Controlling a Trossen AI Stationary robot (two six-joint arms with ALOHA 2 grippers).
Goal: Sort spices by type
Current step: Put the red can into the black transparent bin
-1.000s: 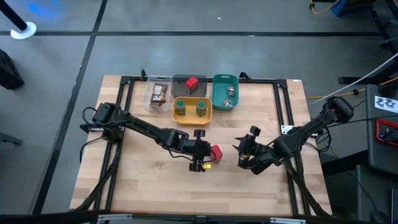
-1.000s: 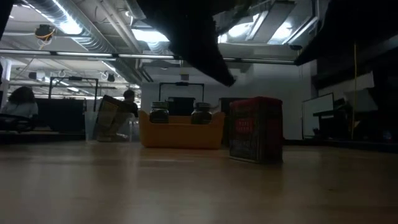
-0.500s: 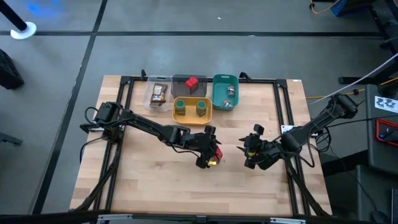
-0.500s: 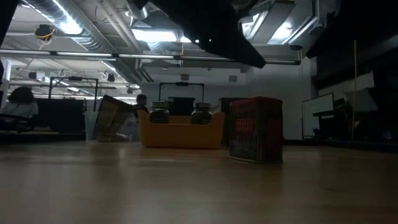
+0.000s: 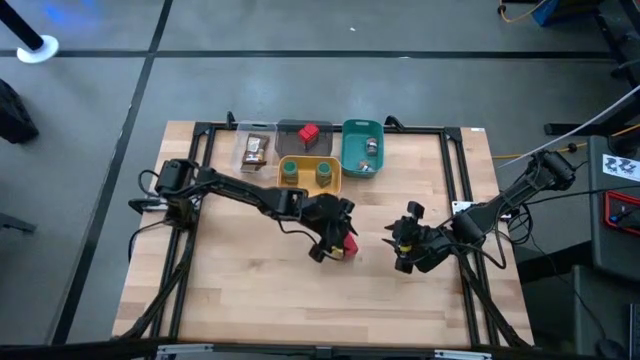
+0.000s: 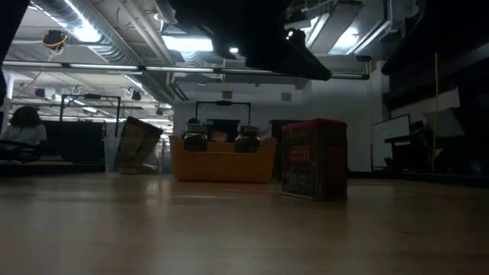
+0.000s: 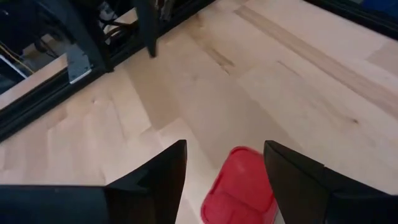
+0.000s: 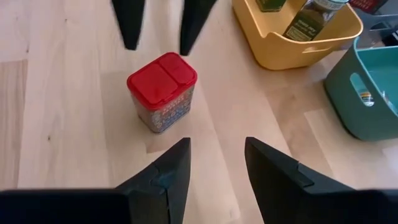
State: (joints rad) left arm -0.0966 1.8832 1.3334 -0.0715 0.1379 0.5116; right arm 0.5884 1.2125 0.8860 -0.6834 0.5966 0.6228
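At mid-table, a red box (image 5: 348, 245) of spice stands upright on the bare wood with its lid closed, while the left gripper (image 5: 334, 238) hangs just above it, fingers spread apart and holding nothing; the right wrist view shows those two dark fingertips clear of the box's top, on its far side. Opposite, the right gripper (image 5: 404, 245) waits near the box, its fingers also parted around empty air and aimed towards it. Along the table's far edge sit the sorting trays: a yellow tray (image 5: 309, 187) holding two green-capped jars (image 5: 290, 172), a clear tray (image 5: 254, 150) with a brown packet (image 5: 254, 151), a grey tray (image 5: 304, 135) already holding another red box (image 5: 308, 132), and a teal tray (image 5: 361, 148) with a small round tin (image 5: 371, 147). Most of the sorting looks finished, and the lone box on the open wood appears to be the last stray item. The step in hand seems to be its pickup or handover between the arms. One gripper would next need to come down squarely over the box, close on its flat sides below the lid, then carry it back to the grey tray beside its match, without knocking the jars in the yellow tray on the way.
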